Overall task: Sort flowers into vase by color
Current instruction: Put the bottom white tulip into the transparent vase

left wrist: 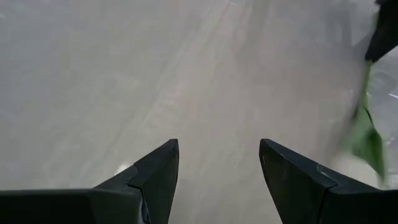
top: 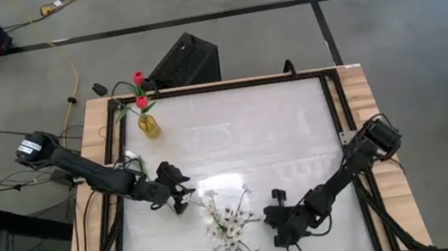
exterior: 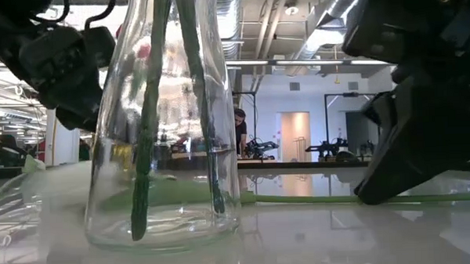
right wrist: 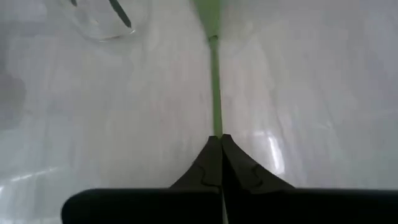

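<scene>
A clear glass vase (exterior: 161, 150) stands near the table's near edge with green stems in it; the high view shows sprigs of tiny white blossoms (top: 228, 222) there. A small yellowish vase (top: 148, 125) at the far left holds red tulips (top: 140, 89). My right gripper (right wrist: 220, 137) sits low just right of the clear vase (right wrist: 106, 18), shut on a thin green stem; that flower's white head shows, blurred, just left of the vase. My left gripper (left wrist: 219, 149) hovers open over bare table left of the blossoms (top: 180, 199), touching nothing. Dark tulips do not show plainly. My right gripper pinches a green stem (right wrist: 216, 121) between its two fingertips, which point along the stem, coming low from the table's right. The stem (exterior: 316, 197) runs level just above or on the table toward the clear vase and passes behind it.
The white tabletop (top: 260, 138) has a raised black frame (top: 332, 102) around it. A green leaf (left wrist: 367, 140) lies just beside my left gripper. A black box (top: 183, 61) stands beyond the far edge. A person (exterior: 239, 128) stands far off in the room.
</scene>
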